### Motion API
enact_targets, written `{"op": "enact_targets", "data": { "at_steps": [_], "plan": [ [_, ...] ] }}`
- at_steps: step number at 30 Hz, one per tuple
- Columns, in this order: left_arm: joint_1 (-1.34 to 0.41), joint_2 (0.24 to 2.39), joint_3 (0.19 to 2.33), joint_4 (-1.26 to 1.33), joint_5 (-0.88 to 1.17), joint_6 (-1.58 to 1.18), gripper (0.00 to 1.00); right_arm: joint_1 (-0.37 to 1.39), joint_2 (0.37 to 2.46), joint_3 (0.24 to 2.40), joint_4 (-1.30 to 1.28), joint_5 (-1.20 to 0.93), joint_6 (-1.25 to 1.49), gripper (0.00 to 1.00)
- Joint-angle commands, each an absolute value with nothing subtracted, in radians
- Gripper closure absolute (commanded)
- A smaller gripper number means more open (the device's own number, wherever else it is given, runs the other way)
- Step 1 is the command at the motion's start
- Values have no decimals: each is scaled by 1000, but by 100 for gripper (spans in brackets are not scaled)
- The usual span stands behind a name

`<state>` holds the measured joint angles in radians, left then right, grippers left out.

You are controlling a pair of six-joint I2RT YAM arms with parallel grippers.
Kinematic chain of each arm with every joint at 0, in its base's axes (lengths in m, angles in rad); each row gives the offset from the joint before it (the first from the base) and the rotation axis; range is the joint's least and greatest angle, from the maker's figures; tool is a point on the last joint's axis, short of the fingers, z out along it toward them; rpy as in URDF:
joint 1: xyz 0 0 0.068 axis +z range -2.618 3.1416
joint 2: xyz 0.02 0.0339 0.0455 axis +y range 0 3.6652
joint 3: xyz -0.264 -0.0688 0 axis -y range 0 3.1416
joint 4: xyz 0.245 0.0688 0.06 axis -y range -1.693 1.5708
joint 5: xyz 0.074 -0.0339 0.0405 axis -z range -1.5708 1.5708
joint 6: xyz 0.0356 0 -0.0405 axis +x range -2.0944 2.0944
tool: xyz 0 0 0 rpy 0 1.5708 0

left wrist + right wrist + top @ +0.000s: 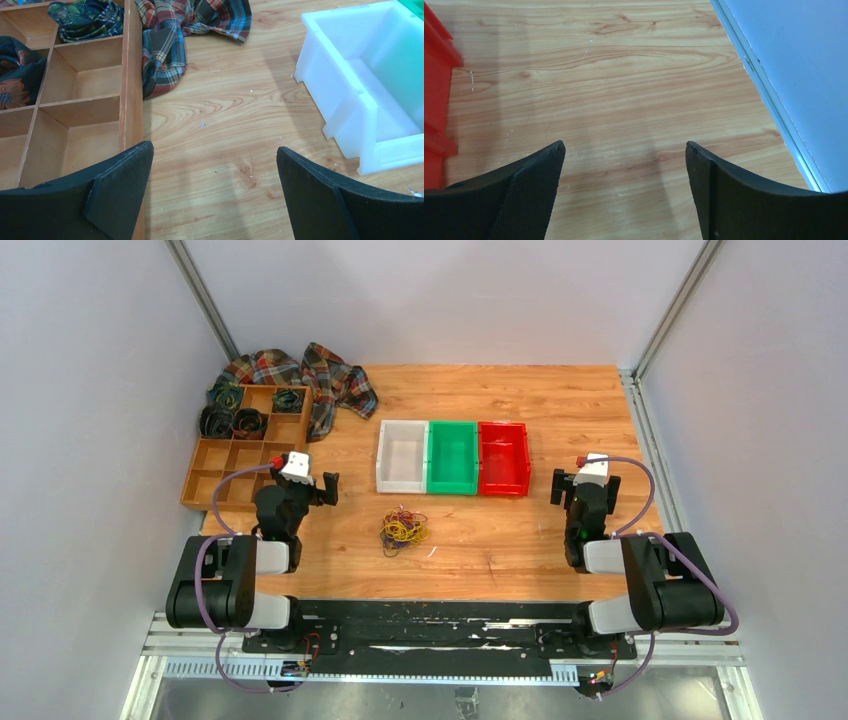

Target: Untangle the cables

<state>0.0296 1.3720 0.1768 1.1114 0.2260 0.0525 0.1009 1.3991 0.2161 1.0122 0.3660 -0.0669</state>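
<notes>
Risks, L to R: the L tool (327, 486), black two-finger, spread wide and pinching nothing, hangs just right of the brown wooden divided tray (205, 480), so a careless swing could knock it or snag the rumpled plaid cloth (335, 380) beyond the tool. The cables (402, 530), a small clump of v. thin red, yellow-orange and dark strands, lie on the light wooden tabletop (500, 535) between the two tools, nearer the L one, right of it and closer to the tabletop's near edge. Neither wrist view shows them, so either approach starts blind. Grabbing the whole clump w/ one tool would prob. just lift it entire. Pulling w/o pinning the rest could tighten knots, and strands this thin may slip the grip. The R tool (558, 486), also spread and empty, sits just right of the red plastic bin (503, 455) and could clip it reaching in. Count: 1 tray, compartments not all countable, w/ 4 dark coiled rolls (248, 423); 1 cloth; 2 tools; 1 clump, strand no. can't tell; 3 bins: 1 white plastic bin (402, 455), 1 green plastic bin (452, 455), 1 red.
</notes>
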Motion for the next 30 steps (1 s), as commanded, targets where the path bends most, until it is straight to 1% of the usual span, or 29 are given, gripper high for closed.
{"op": "enact_targets", "data": {
  "at_steps": [1, 12, 14, 17, 18, 19, 20, 21, 22, 24, 25, 27, 28, 30],
  "plan": [
    [28, 1373, 176, 1126, 218, 58, 2, 90, 1404, 218, 1034, 363, -72, 11],
    [27, 1372, 176, 1125, 218, 58, 2, 90, 1405, 219, 1033, 364, -72, 11],
    [28, 1373, 176, 1124, 217, 58, 2, 90, 1398, 214, 1051, 390, -67, 11],
    [27, 1373, 179, 1119, 219, 59, 2, 100, 1378, 199, 1072, 364, -92, 10],
    [28, 1373, 179, 1118, 219, 59, 2, 117, 1362, 195, 1077, 388, -106, 10],
    [28, 1372, 179, 1120, 219, 58, 2, 146, 1333, 199, 1059, 494, -113, 10],
    [28, 1372, 176, 1127, 222, 59, 2, 167, 1288, 216, 1007, 578, -113, 10],
    [28, 1370, 172, 1133, 230, 63, 2, 172, 1229, 231, 905, 613, -99, 10],
    [27, 1363, 172, 1137, 238, 63, 2, 173, 1168, 261, 810, 627, -69, 10],
    [29, 1327, 201, 1036, 240, 75, 2, 173, 1040, 331, 561, 652, 34, 10],
    [29, 1322, 207, 1017, 231, 71, 2, 173, 982, 377, 431, 645, 89, 10],
    [32, 1315, 205, 1043, 228, 53, 2, 173, 907, 449, 258, 607, 161, 10],
    [33, 1283, 221, 986, 235, 56, 2, 173, 884, 480, 201, 571, 190, 10],
    [34, 1187, 303, 753, 237, 64, 2, 171, 858, 527, 130, 478, 252, 10]
  ]
}}
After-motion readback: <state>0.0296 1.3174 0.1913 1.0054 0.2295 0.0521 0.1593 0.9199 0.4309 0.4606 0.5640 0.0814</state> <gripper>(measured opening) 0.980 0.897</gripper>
